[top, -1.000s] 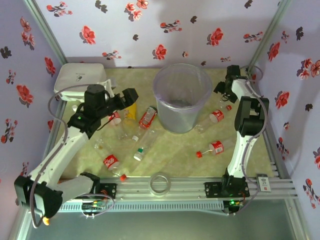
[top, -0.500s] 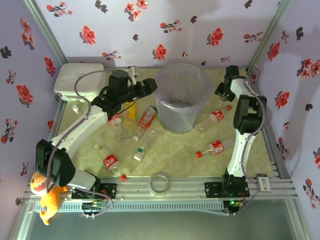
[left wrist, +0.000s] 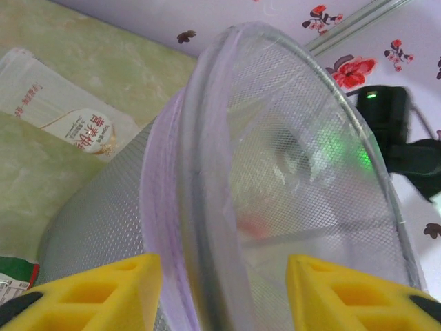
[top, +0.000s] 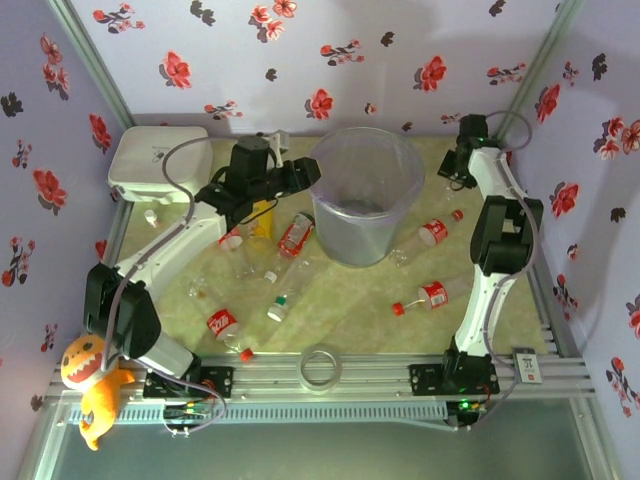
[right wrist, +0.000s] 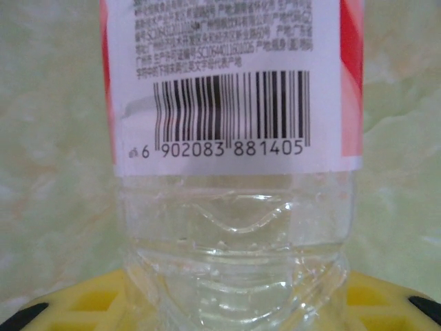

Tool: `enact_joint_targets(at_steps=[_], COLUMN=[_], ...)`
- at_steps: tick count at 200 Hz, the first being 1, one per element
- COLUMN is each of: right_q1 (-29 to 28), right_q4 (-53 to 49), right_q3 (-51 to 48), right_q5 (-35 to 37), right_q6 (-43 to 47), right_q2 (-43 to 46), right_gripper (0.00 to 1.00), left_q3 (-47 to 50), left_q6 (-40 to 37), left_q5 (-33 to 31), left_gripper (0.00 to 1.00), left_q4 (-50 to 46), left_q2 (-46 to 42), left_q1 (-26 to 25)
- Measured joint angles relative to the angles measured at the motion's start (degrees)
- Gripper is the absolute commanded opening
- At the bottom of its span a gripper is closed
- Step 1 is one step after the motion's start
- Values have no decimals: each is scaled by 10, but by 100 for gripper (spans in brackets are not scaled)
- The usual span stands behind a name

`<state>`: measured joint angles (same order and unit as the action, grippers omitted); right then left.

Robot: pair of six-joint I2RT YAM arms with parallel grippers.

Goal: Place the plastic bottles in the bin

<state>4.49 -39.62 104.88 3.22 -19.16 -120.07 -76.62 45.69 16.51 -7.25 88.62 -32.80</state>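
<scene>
The bin (top: 365, 195) stands at the back middle of the table, and looks empty. My left gripper (top: 300, 175) is at the bin's left rim (left wrist: 207, 172); its yellow fingers (left wrist: 103, 293) are open and empty, one on each side of the rim. My right gripper (top: 447, 182) is at the back right, its fingers (right wrist: 76, 303) closed on the base of a clear red-labelled bottle (right wrist: 234, 207) that is lifted off the table (top: 447, 205). More bottles lie loose: a red-labelled one (top: 295, 233), a yellow one (top: 260, 215), a green-capped one (top: 285, 298), others (top: 432, 232) (top: 432, 293) (top: 222, 323).
A white rounded box (top: 158, 158) sits at the back left. A clear tape ring (top: 320, 367) rests on the front rail. An orange plush toy (top: 85, 370) hangs by the left arm's base. Flowered walls close in three sides.
My left arm has swung from above the left-hand bottles over to the bin's left rim. My right arm's wrist has shifted slightly toward the back wall. The loose bottles have not moved.
</scene>
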Motion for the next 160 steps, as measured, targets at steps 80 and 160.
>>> enact_joint_targets(at_steps=[80,160], right_q1=[-71,-278], right_q4=[-28,-96], right_q3=[42,90], right_q5=[-9,-68], right_q6=[51,94], right_q2=[278,284], right_gripper=[43,42], left_q3=[-17,-24], left_q6=[-10,-10], left_q5=[-15,-18], left_gripper=[34,34], left_q4=[-7,-9], left_q2=[16,22], left_q1=[-4,-4])
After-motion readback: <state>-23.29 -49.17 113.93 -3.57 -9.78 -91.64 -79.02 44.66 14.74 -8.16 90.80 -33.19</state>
